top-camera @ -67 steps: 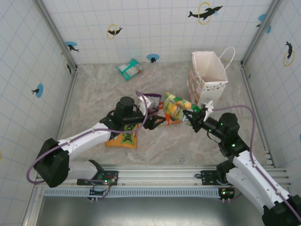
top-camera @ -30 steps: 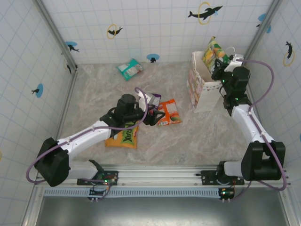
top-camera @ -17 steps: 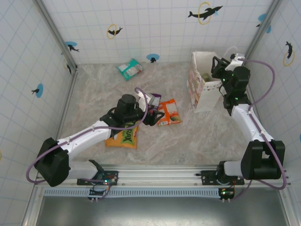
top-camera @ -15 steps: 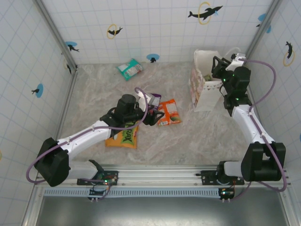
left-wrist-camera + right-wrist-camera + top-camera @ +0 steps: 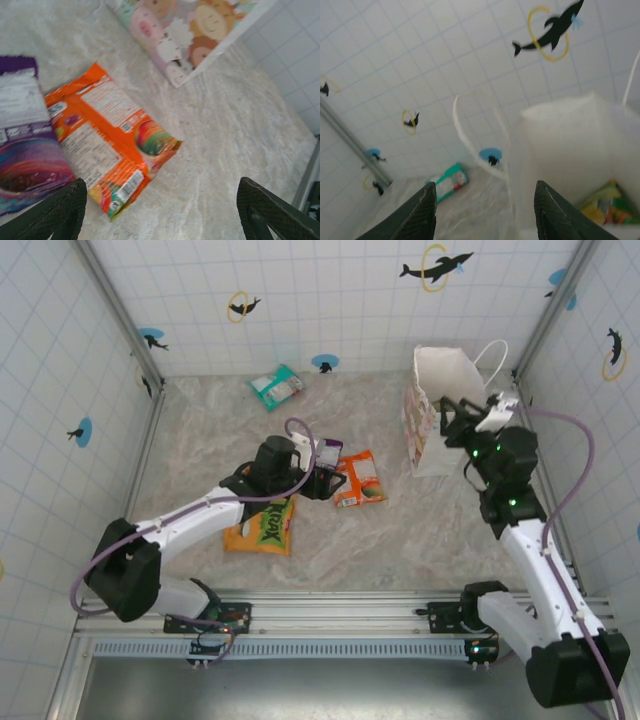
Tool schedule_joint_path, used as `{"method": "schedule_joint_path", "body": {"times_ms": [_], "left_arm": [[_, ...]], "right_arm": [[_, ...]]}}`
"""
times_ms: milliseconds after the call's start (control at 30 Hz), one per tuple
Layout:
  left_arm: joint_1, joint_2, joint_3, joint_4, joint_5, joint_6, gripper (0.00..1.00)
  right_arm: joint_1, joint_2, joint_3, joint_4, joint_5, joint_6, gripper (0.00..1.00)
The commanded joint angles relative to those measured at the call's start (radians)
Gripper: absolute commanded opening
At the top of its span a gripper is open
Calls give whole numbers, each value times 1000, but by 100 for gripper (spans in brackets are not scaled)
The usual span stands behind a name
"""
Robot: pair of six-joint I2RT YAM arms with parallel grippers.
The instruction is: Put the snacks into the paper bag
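The paper bag (image 5: 440, 390) stands upright at the back right, its cartoon-printed side (image 5: 195, 30) showing in the left wrist view. A yellow-green snack (image 5: 610, 206) lies inside the bag's white interior (image 5: 570, 145). My right gripper (image 5: 455, 423) (image 5: 485, 215) hovers open and empty at the bag's near rim. My left gripper (image 5: 320, 480) (image 5: 165, 215) is open above the table. A purple snack (image 5: 328, 452) (image 5: 25, 150) is by its left finger, and an orange-red snack (image 5: 358, 478) (image 5: 107, 150) lies just ahead of it.
A large orange packet with a green logo (image 5: 262, 525) lies under the left forearm. A teal-white packet (image 5: 277, 386) (image 5: 449, 182) rests near the back wall. The bag's rope handle (image 5: 470, 140) hangs in front of the right wrist camera. Tiled walls enclose the table.
The right gripper opened over the bag, the yellow-green snack dropped inside, and the arm drew back toward the near side. The left gripper edged closer to the purple and orange-red snacks.
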Motion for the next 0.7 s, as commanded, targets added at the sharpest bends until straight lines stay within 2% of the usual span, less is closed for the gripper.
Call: {"method": "schedule_joint_path", "body": {"times_ms": [0,167,300,400,533,667], "left_arm": [[40,64,67,-37,25,-35,80],[55,239,256,-162,23,58,78],[55,367,375,-179,62,92,77],[56,466,467,-206,71,124,75],[56,585,563,-229,51,120,72],[55,676,620,-223,61,111,70]], "right_arm": [[68,-58,-104,-71,22,71,54],[197,-136,-228,-81,104,196,55],[314,-169,-353,-14,161,351,55],[425,-179,-442,29,249,442,55],[539,-183,-531,69,347,545,56],[611,-178,-610,133,407,636,56]]}}
